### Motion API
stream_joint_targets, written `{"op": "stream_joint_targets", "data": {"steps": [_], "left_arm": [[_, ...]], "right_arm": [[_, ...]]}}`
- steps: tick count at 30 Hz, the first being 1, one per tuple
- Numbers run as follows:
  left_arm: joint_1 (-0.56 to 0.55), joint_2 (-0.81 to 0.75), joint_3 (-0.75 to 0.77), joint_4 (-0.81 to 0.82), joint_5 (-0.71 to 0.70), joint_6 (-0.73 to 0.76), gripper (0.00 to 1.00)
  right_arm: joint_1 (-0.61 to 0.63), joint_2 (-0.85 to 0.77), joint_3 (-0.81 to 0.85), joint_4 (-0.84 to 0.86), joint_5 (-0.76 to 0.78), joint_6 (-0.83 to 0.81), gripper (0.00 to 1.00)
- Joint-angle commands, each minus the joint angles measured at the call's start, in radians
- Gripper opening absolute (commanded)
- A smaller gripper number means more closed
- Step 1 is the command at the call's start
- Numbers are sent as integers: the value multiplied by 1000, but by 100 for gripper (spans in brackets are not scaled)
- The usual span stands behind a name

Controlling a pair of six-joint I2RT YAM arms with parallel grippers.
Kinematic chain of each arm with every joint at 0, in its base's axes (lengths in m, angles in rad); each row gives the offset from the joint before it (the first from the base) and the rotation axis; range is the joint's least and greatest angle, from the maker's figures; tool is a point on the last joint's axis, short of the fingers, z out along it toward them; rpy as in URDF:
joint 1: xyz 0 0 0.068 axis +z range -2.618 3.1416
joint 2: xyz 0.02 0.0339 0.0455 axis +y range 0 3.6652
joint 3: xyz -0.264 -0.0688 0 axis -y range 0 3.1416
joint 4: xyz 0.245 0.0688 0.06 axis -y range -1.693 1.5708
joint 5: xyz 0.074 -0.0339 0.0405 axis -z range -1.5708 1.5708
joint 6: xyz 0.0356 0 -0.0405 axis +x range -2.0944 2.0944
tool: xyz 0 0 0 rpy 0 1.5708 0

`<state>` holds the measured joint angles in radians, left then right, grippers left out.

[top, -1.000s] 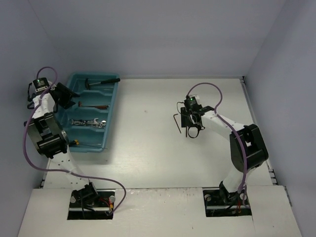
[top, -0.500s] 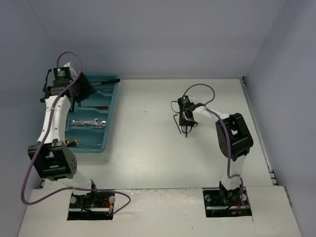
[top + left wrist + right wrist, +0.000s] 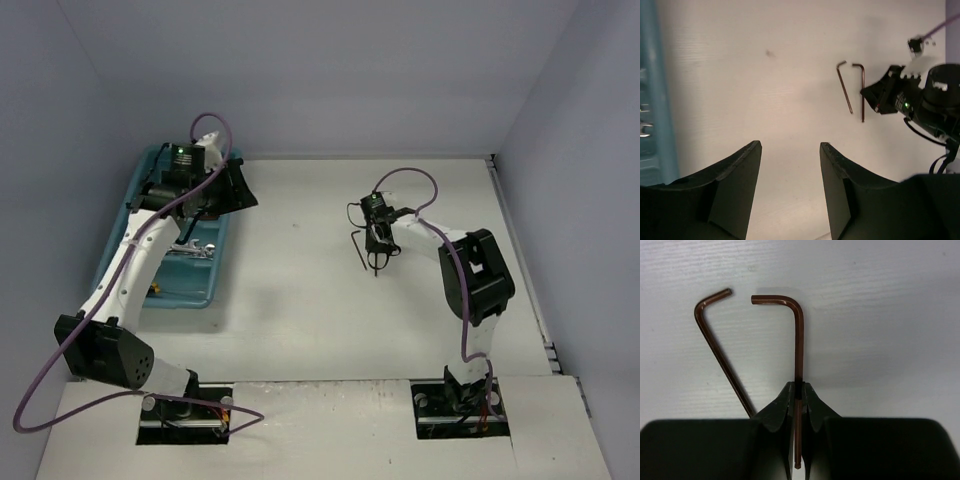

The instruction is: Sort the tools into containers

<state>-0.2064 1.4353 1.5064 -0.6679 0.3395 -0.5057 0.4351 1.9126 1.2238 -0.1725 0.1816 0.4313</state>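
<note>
While the overhead view looked down on the white table [image 3: 300, 330], the teal tray [image 3: 182, 300] lay along the left edge, near the far left corner. Silver wrenches [image 3: 195, 248] lay in a middle compartment and a yellow-handled screwdriver [image 3: 152, 290] in the nearest one. The left arm reached across the tray, and the left gripper [image 3: 243, 192] hung just past its right rim. The right gripper [image 3: 377, 258] pointed down at the table's middle, slightly toward the far edge. A thin dark loose key [image 3: 358, 250] lay just to its left. The key in its grasp was too small to make out there.

From the left wrist camera, the left gripper [image 3: 790, 147] had its jaws partly open with nothing between them, above bare table. Beyond, two reddish-brown hex keys lay side by side: the loose key [image 3: 844, 90] and the held key [image 3: 862, 92], the latter against the right gripper [image 3: 875, 97]. The tray [image 3: 662, 100] ran down the left border.

From the right wrist camera, the right gripper [image 3: 798, 392] had its jaws pressed together, pinching the long shaft of the held key [image 3: 800, 340]. The loose key [image 3: 720, 355] lay slanted just left of it, the two bent ends near but apart.
</note>
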Motion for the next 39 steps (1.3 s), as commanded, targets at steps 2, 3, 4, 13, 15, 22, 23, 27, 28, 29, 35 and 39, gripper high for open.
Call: {"op": "stream_joint_targets", "data": {"steps": [2, 3, 4, 13, 15, 22, 23, 27, 28, 29, 35, 39], "left_arm": [[-138, -9, 62, 27, 84, -17, 48], [-164, -1, 75, 28, 97, -24, 48], [-184, 7, 87, 34, 112, -31, 48], [-308, 60, 130, 200, 208, -150, 53], [-327, 76, 145, 210, 209, -160, 54], [-352, 76, 99, 305, 226, -228, 55], [-351, 74, 87, 326, 232, -241, 55], [-354, 70, 49, 408, 271, -300, 55], [-355, 71, 42, 422, 274, -309, 55], [-359, 72, 36, 437, 277, -320, 54], [-374, 92, 10, 493, 302, -362, 41], [-376, 93, 0, 533, 301, -378, 12]], "right_arm": [[9, -267, -17, -10, -1, -161, 0], [17, -322, -27, -5, -40, -186, 0], [26, -374, -36, -2, -79, -215, 0], [179, -676, -61, -1, -324, -377, 0], [195, -701, -57, 1, -373, -371, 0], [217, -749, -46, 4, -437, -349, 0], [218, -753, -46, 4, -444, -348, 0], [217, -760, -46, 5, -455, -344, 0], [217, -762, -46, 5, -455, -344, 0], [217, -762, -47, 7, -453, -344, 0], [217, -754, -41, 11, -448, -348, 0], [217, -740, -40, 16, -439, -350, 0]]}}
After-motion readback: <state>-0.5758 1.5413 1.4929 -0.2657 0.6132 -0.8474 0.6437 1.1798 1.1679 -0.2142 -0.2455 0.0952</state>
